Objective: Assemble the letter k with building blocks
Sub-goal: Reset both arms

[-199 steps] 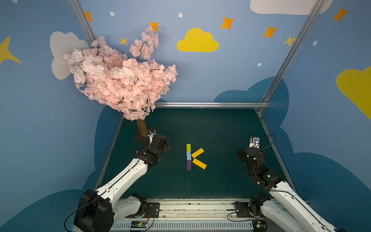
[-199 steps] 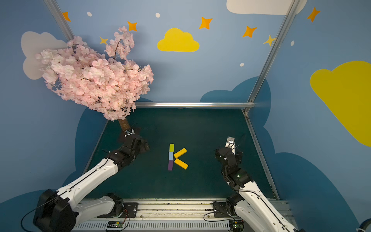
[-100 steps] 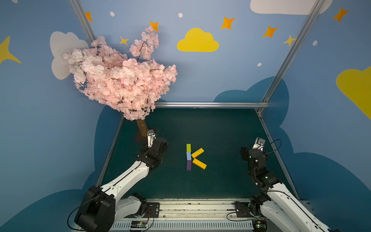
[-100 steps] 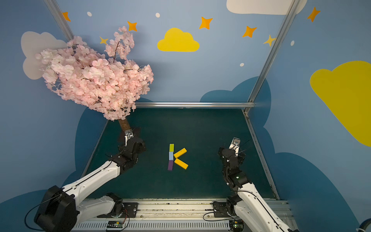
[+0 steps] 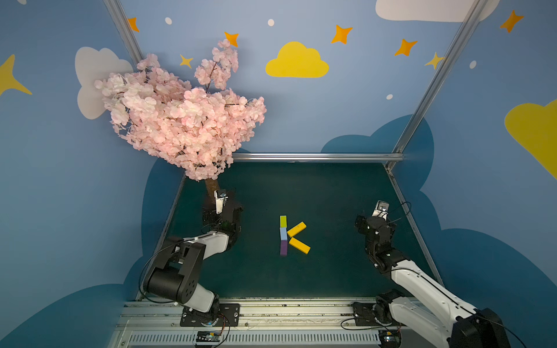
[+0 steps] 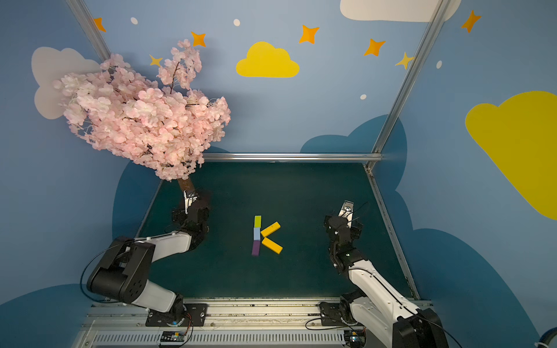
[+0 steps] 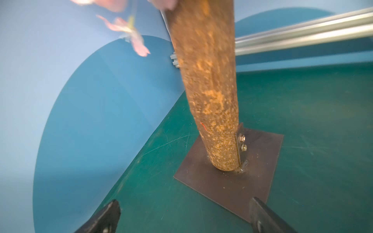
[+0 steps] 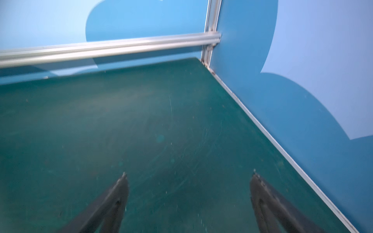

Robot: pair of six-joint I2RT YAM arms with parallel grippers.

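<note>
The building blocks lie flat in the middle of the green table and form the letter k in both top views. The lime-green block (image 5: pixel 283 221), light-blue block (image 5: pixel 283 233) and purple block (image 5: pixel 283 248) make the stem. Two orange-yellow blocks (image 5: pixel 296 229) (image 5: pixel 299 245) make the diagonal arms. My left gripper (image 7: pixel 184 203) is open and empty, far left of the blocks, facing the tree trunk. My right gripper (image 8: pixel 188 175) is open over bare table near the right edge. Neither wrist view shows a block.
A pink blossom tree (image 5: pixel 180 120) overhangs the back left corner. Its brown trunk (image 7: pixel 210 90) stands on a dark metal plate (image 7: pixel 232 181) just ahead of the left fingers. Aluminium rails (image 5: pixel 316 156) and blue walls bound the table.
Both arms have changed pose at the elbows, with the grippers still away from the blocks. The left wrist has shifted left toward the trunk. The blocks have not moved, and both grippers have stayed open.
</note>
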